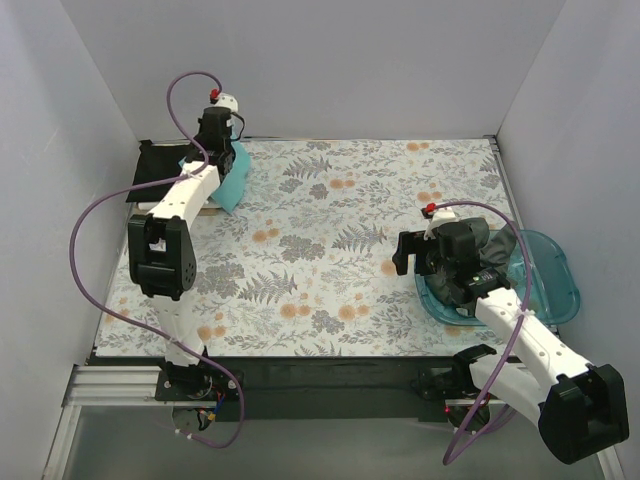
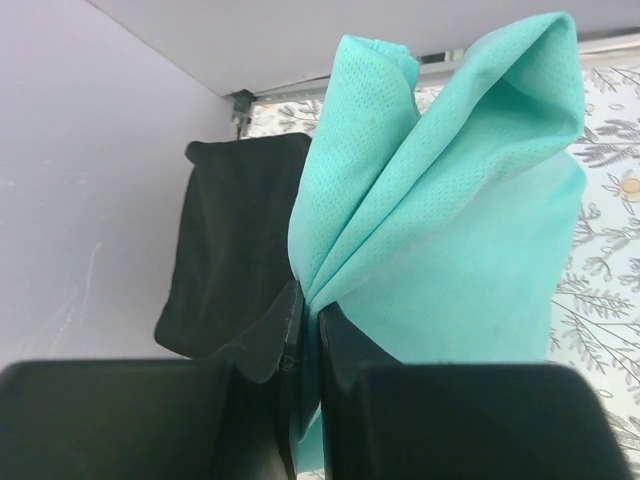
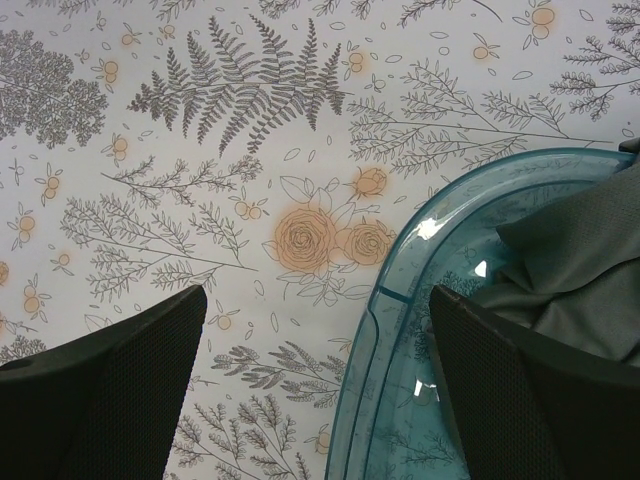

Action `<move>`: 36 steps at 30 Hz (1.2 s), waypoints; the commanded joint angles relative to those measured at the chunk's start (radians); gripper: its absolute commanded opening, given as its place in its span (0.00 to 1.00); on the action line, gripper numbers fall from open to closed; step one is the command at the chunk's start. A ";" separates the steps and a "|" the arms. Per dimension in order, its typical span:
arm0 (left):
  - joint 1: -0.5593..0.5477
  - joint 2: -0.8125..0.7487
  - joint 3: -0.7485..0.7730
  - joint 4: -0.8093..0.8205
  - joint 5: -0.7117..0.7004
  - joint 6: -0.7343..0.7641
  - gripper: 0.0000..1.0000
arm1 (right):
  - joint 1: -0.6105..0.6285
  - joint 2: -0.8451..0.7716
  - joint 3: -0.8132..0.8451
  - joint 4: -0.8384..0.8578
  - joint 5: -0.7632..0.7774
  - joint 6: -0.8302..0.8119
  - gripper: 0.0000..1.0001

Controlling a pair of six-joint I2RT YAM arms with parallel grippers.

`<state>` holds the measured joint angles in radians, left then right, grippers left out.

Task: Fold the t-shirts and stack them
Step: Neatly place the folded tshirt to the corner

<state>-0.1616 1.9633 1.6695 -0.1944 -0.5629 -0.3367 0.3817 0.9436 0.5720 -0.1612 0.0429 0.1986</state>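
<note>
Over floral tablecloth (image 1: 330, 250) between pale walls (image 1: 300, 60), left pincer (image 2: 303, 318) tight on teal t-shirt (image 2: 440, 200) (right pincer (image 3: 318, 310) wide apart).

- We see our right gripper (image 3: 318, 300) spread wide, its two dark fingers (image 3: 120, 390) at the bottom corners with nothing between them.
- Beneath us lies the tablecloth (image 3: 200, 150), pale with grey ferns and orange roses.
- The curved rim of a translucent blue tray (image 3: 385, 290) runs between our fingers; the left finger hangs over the cloth, the right one over the tray.
- Inside the tray, at our right, a dark grey t-shirt (image 3: 580, 260) lies rumpled, partly hidden behind the right finger.
</note>
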 commanded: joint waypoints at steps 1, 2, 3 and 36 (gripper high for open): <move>0.023 -0.104 0.061 0.033 -0.020 0.039 0.00 | 0.000 0.004 0.000 0.025 0.012 -0.008 0.98; 0.027 -0.107 0.065 0.033 -0.019 0.044 0.00 | 0.000 0.006 0.000 0.025 0.014 -0.010 0.98; 0.031 -0.112 0.075 0.033 -0.019 0.045 0.00 | -0.001 0.006 0.000 0.025 0.014 -0.008 0.98; 0.230 -0.047 -0.042 0.233 -0.032 0.016 0.00 | -0.001 0.029 0.005 0.019 0.035 -0.016 0.98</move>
<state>0.0189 1.9072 1.6501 -0.0574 -0.5694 -0.3210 0.3817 0.9710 0.5720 -0.1616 0.0570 0.1982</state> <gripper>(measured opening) 0.040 0.984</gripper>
